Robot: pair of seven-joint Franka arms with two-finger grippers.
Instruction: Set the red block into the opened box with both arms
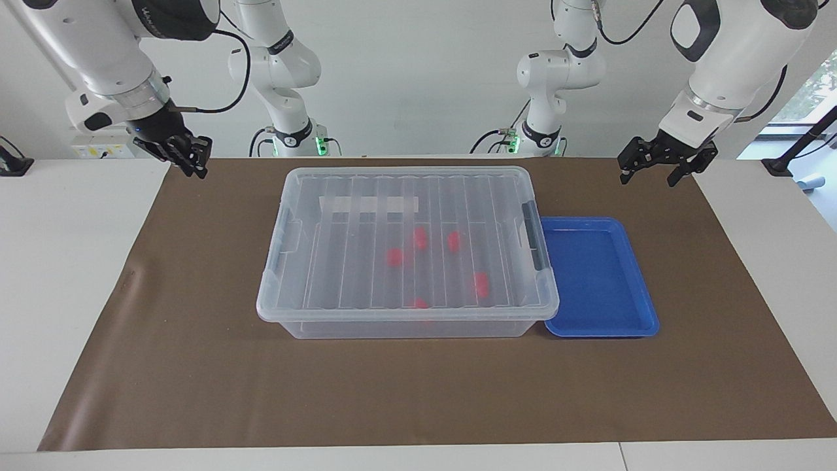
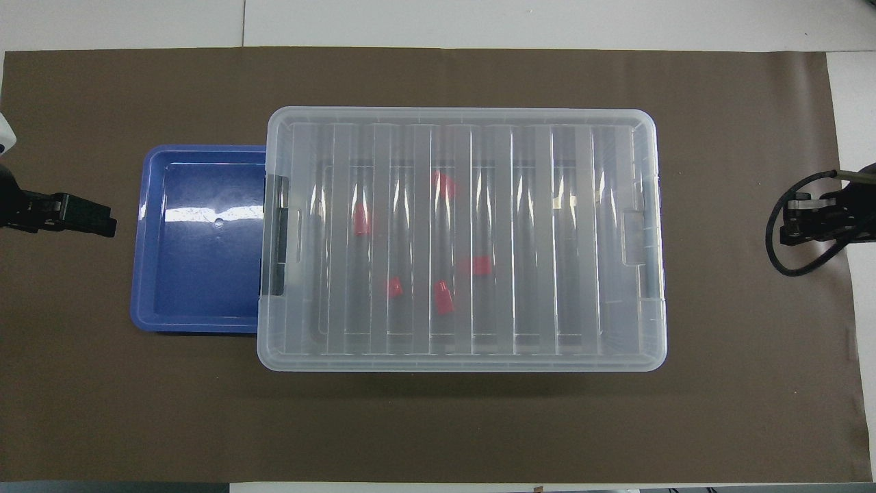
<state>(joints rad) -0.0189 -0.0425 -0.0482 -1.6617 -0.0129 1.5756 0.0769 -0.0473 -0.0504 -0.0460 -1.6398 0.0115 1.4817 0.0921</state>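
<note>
The clear box (image 1: 405,322) (image 2: 636,239) stands in the middle of the brown mat with its ribbed lid on. Several red blocks (image 1: 394,256) (image 2: 443,297) lie inside it, seen through the lid. My right gripper (image 1: 193,157) (image 2: 797,220) hangs in the air over the mat's edge at the right arm's end, apart from the box, holding nothing. My left gripper (image 1: 649,176) (image 2: 102,219) waits open and empty over the mat at the left arm's end, beside the blue tray.
A shallow blue tray (image 1: 598,275) (image 2: 198,239) with nothing in it touches the box's end with the black latch (image 1: 535,243). The brown mat (image 1: 418,392) covers most of the white table.
</note>
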